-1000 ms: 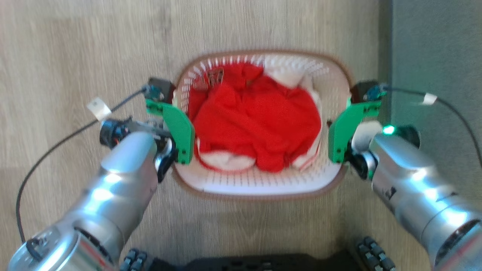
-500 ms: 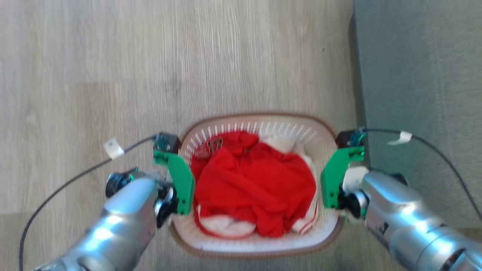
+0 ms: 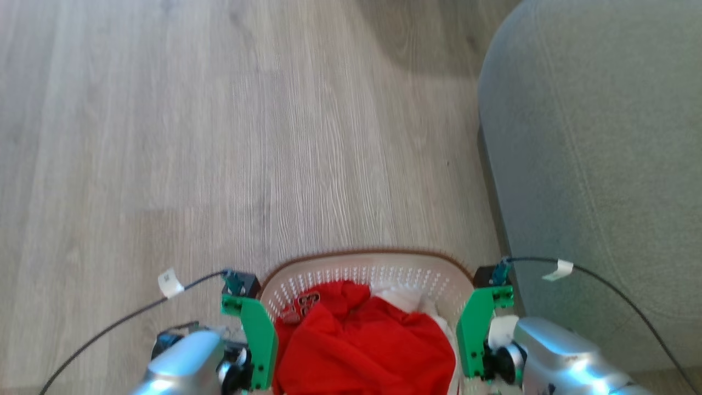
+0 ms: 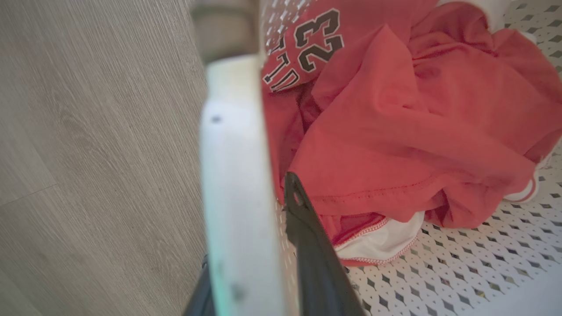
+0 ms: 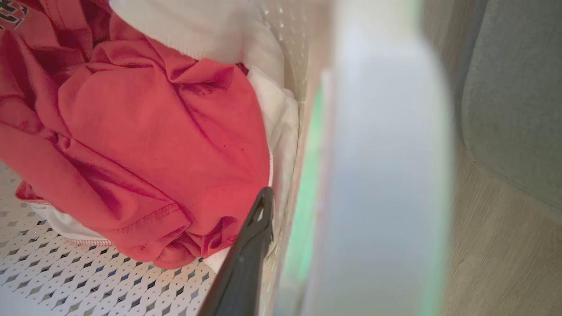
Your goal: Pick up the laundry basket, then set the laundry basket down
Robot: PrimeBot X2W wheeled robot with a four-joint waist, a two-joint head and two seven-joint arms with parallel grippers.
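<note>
Head cam has moved, so the whole frame shifted over the last 1 s. Laundry basket [image 3: 367, 262] went from frame centre to the bottom edge, with its near half now cut off. My left gripper [image 3: 255, 334] and right gripper [image 3: 474, 334] slid down with it, forearms mostly cropped. Much more wood floor [image 3: 219, 137] now lies ahead. The grey sofa [image 3: 592, 164] went from a flat strip to a rounded corner at right.

Floor [image 3: 219, 137]: pale grey-brown wood-look planks, grain running lengthwise away from the jaws. A plank seam shows outboard of the left jaws in the left wrist view. Grey upholstered sofa [image 3: 603, 164] stands on the floor just outboard of the right jaws, its rounded corner ahead of them, with a shadow on the planks beside it. Can't tell if the laundry basket [image 3: 373, 269] touches the floor.
</note>
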